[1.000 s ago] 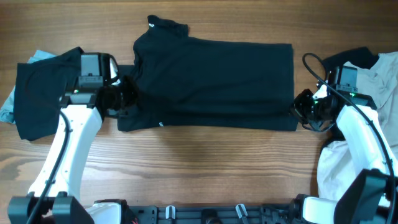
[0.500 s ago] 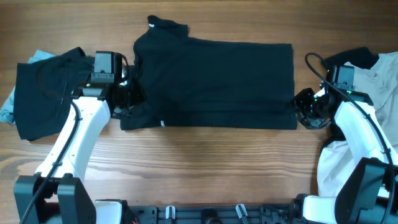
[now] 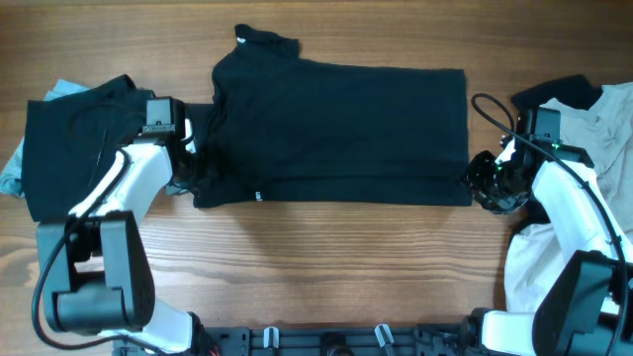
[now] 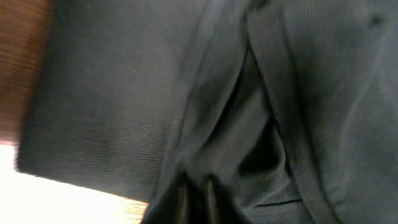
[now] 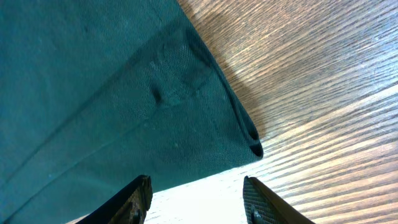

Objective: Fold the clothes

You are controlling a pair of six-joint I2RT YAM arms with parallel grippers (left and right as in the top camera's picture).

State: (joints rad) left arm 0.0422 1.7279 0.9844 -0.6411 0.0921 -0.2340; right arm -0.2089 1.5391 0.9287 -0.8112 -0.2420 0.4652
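Observation:
A dark navy shirt [image 3: 341, 133] lies spread flat across the middle of the table, collar at the back left. My left gripper [image 3: 198, 170] is at the shirt's left sleeve; in the left wrist view its fingers [image 4: 194, 198] are shut on a bunched fold of the dark fabric [image 4: 249, 112]. My right gripper [image 3: 477, 183] is at the shirt's front right corner. In the right wrist view its fingers [image 5: 196, 199] are open and empty, just off the corner of the shirt [image 5: 249, 140].
A dark garment [image 3: 69, 138] over a light blue one [image 3: 12, 168] lies at the left edge. A pile of beige and white clothes [image 3: 593, 129] with a dark piece lies at the right edge. Bare wooden table [image 3: 326, 267] runs along the front.
My left gripper has moved down and a little toward the front at the shirt's left sleeve, and the arm has swung in. My right gripper has barely shifted at the front right corner.

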